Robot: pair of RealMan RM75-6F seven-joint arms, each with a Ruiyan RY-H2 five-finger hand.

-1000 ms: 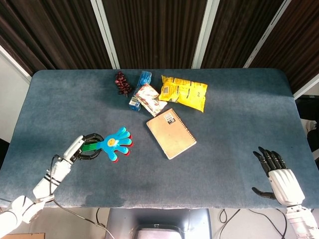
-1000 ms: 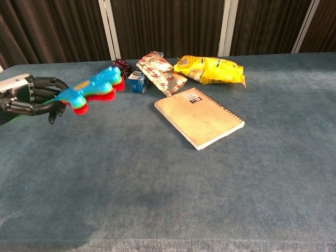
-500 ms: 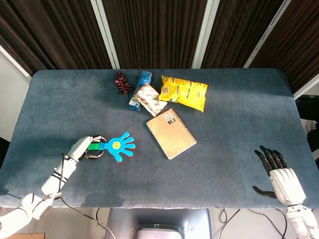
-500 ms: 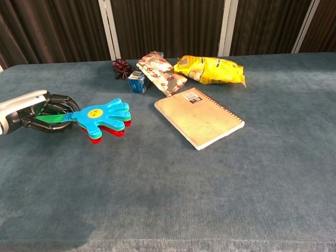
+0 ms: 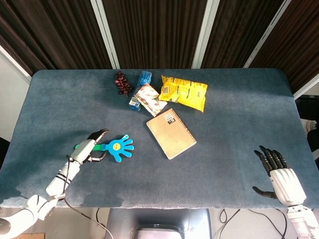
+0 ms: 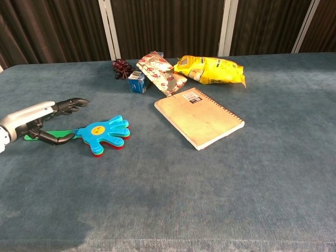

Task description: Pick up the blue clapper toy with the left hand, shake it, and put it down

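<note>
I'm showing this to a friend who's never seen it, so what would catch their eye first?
Probably the bright blue clapper toy shaped like a hand, lying flat near the table's left edge with the left hand open beside its green handle. Next, the yellow snack bag at the back and the tan notebook mid-table.

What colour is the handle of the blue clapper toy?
Green. The handle of the blue clapper toy shows best in the chest view, lying by the left hand.

Glossy plastic clapper toy [image 6: 103, 134], matt cloth table [image 6: 210, 189]
</note>
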